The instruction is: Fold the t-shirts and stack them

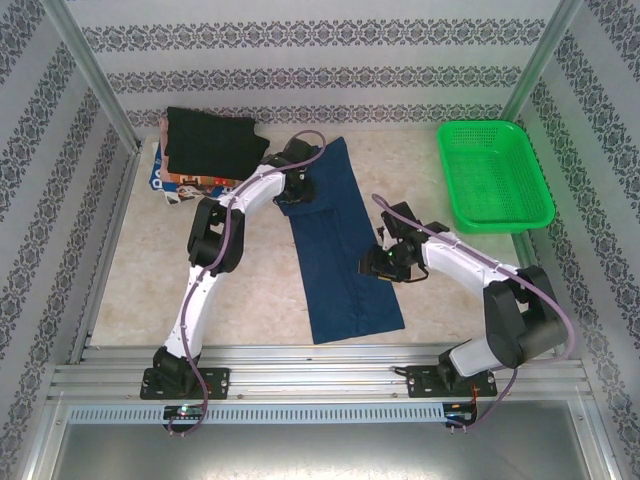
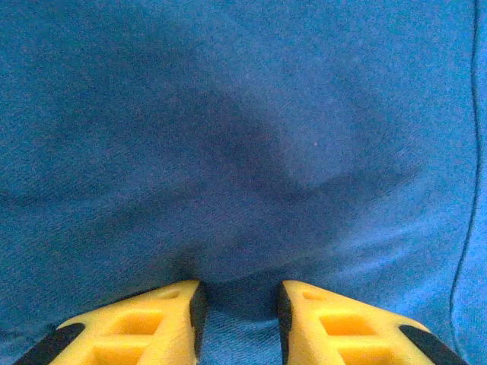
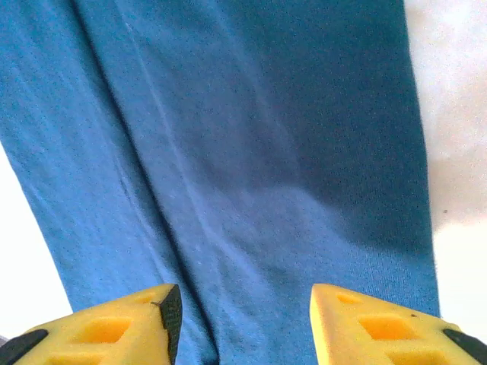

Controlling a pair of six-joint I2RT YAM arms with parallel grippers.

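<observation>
We see a pale table (image 1: 250, 290) with patterned walls on three sides. On it, a navy t-shirt (image 1: 340, 270) lies flat, folded into a long narrow strip that runs from the far middle of the table toward the near edge. A green mesh basket (image 1: 490, 170) sits at the far right, well apart from the strip.

At the far left there is a small pile. A black t-shirt (image 1: 210, 140) lies folded on top of it, and the edge of a multicoloured printed t-shirt (image 1: 195, 185) shows underneath.

The left gripper (image 1: 295, 190) is down on the far part of the navy strip, near its left edge. In the left wrist view (image 2: 240, 293), its yellow fingers (image 2: 152, 319) stand a little apart. The navy cloth (image 2: 243, 137) puckers up between the tips, and we cannot tell whether they pinch it.

The right gripper (image 1: 385, 262) is at the right edge of the strip, about halfway along it. In the right wrist view (image 3: 246, 293), its fingers (image 3: 365, 327) are spread wide over the cloth (image 3: 251, 152). Nothing is held between them, and bare table shows on either side of the strip.
</observation>
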